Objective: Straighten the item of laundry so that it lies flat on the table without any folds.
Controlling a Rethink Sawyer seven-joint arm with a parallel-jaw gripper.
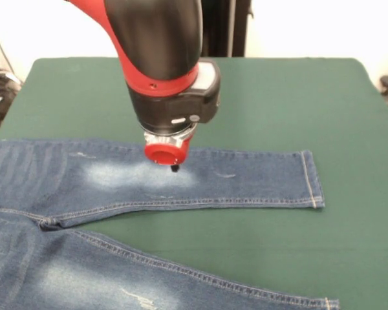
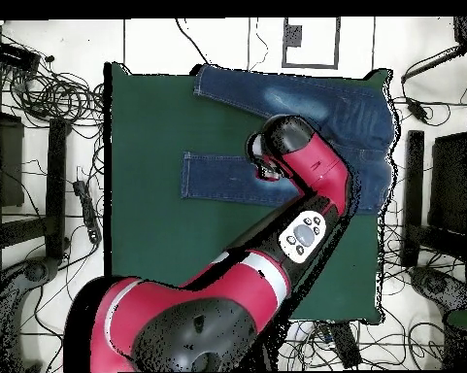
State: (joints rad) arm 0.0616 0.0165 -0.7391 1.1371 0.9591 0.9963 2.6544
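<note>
The blue denim jeans (image 1: pixel 246 181) lie spread on the dark green table (image 1: pixel 278 97), with both legs running towards the right in the front view. The far leg lies flat with its hemmed cuff at the right. The near leg (image 1: pixel 116 278) is cut off by the bottom edge. My gripper (image 1: pixel 174 166) hangs from the red and black arm, right over the faded whitish thigh patch (image 1: pixel 123 174) of the far leg, touching or just above it. In the overhead view the jeans (image 2: pixel 227 180) lie at the table's (image 2: pixel 150 223) far part, and the gripper shows beside the arm's end.
The waist end of the jeans reaches the table's edge at the left of the front view. Cables and dark equipment (image 2: pixel 43 87) lie on the floor around the table. A black stand (image 1: pixel 223 26) rises behind the table's far side.
</note>
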